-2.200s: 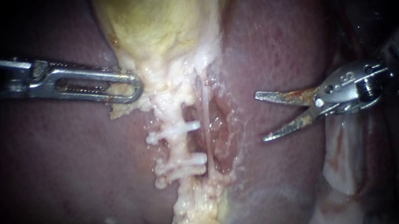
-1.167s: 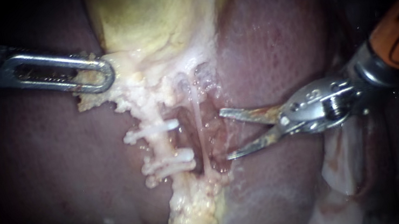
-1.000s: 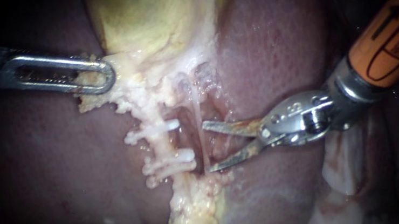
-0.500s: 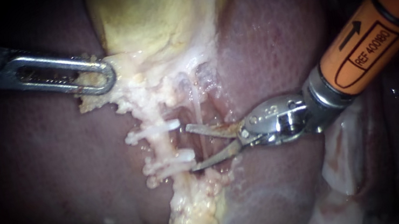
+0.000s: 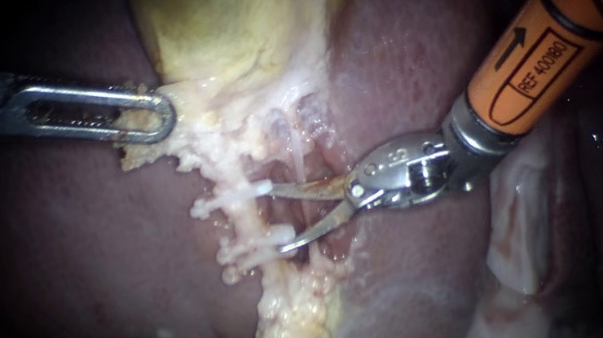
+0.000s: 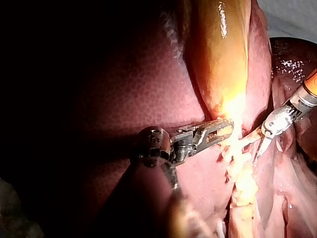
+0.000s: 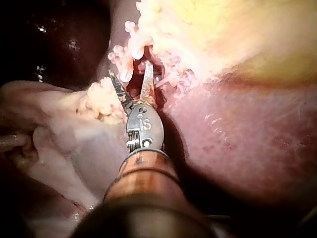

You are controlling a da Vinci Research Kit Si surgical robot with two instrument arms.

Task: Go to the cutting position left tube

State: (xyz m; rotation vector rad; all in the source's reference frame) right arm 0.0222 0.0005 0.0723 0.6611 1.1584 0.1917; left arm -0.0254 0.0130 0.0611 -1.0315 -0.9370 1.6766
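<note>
Endoscope view | liver (image 5: 92, 297) glistening red | gallbladder (image 5: 234, 24) yellow | left tube (image 5: 246, 218) clipped

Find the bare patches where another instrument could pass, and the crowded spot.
Free: the broad liver below the left instrument, which grips fatty tissue, and left of the clipped tube; also liver between the gallbladder and the shaft of the right instrument. Crowded: around the three clips, where its open jaws reach.

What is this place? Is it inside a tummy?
Probably a surgery practice bench: a liver and yellow gallbladder lie in the open, the left instrument and right instrument work on them, and white clips sit on a tube.
</note>
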